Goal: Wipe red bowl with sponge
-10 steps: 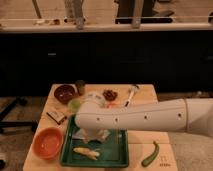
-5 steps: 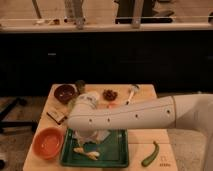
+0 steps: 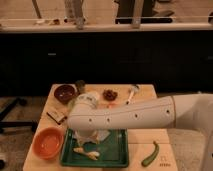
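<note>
The red bowl (image 3: 48, 142) sits empty at the front left of the wooden table (image 3: 145, 135), just left of a green tray (image 3: 112, 152). My white arm (image 3: 130, 116) reaches in from the right and bends above the tray. The gripper (image 3: 91, 138) hangs below the arm's bend over the left half of the tray, largely covered by the arm, a short way right of the red bowl. No teal sponge shows; it is hidden or out of view.
A pale yellow item (image 3: 87, 153) lies in the tray. A dark maroon bowl (image 3: 65, 93), a small dish of red bits (image 3: 110, 94) and a brush (image 3: 132, 91) stand at the back. A curved green vegetable (image 3: 150, 154) lies front right. A dark block (image 3: 56, 116) lies left.
The arm has swung slightly left over the tray. The bowl and the other things on the table have not moved.
</note>
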Controlling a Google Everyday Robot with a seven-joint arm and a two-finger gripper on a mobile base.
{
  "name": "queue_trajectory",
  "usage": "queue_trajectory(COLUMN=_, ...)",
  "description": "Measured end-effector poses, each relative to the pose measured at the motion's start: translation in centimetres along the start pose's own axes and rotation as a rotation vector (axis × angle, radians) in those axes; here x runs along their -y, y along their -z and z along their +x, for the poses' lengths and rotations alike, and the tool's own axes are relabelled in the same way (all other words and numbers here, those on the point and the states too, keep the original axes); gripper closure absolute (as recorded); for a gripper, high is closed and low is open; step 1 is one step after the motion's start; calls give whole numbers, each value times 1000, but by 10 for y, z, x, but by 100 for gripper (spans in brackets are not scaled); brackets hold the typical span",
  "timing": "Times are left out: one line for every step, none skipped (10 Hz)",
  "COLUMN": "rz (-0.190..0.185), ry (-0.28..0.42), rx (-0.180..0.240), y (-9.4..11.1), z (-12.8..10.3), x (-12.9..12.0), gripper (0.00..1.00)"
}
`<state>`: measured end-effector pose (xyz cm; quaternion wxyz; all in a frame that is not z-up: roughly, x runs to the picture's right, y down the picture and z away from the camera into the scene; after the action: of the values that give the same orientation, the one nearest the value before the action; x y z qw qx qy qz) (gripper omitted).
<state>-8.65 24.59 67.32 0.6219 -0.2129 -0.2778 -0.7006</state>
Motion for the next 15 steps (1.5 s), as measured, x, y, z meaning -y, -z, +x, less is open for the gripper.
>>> queue_trajectory(rz=0, ry=32, rx=3, y=-1, z=1, x=11, gripper=100)
queue_trajectory(rz=-8, ry=64, rx=7, y=-3, z=2, x=24, gripper=100)
queue_trajectory(rz=-9, ry=95, rx=10, y=-4, z=4, x=43, gripper=100)
queue_trajectory(rz=-14, ry=128, rx=13, y=-5, z=7, x=66, gripper=100)
queue_trajectory(rz=-17, ry=160, rx=15, y=-6, z=9, x=87, gripper=100)
queue_trajectory(rz=-15, ry=185, rx=16, y=-7, z=11, x=105, gripper=100)
queue_trajectory(rz=-15, ry=214, rx=18, y=-10, z=14, x=125, gripper=100)
queue_trajectory(rz=-13, ry=241, rx=22, y=-14, z=15, x=138, gripper=100)
queue_trajectory(rz=-13, ry=260, rx=26, y=-17, z=17, x=148, gripper=100)
queue_trajectory(rz=-16, ry=281, rx=30, y=-21, z=19, x=159, gripper=100)
queue_trajectory(rz=-13, ry=298, rx=34, y=-24, z=19, x=170, gripper=100)
queue_trajectory(rz=-17, ry=308, rx=34, y=-26, z=21, x=176, gripper=100)
queue_trajectory(rz=-21, ry=318, rx=35, y=-27, z=22, x=184, gripper=100)
queue_trajectory(rz=-16, ry=332, rx=36, y=-30, z=22, x=198, gripper=100)
queue_trajectory(rz=-20, ry=339, rx=37, y=-32, z=24, x=205, gripper=100)
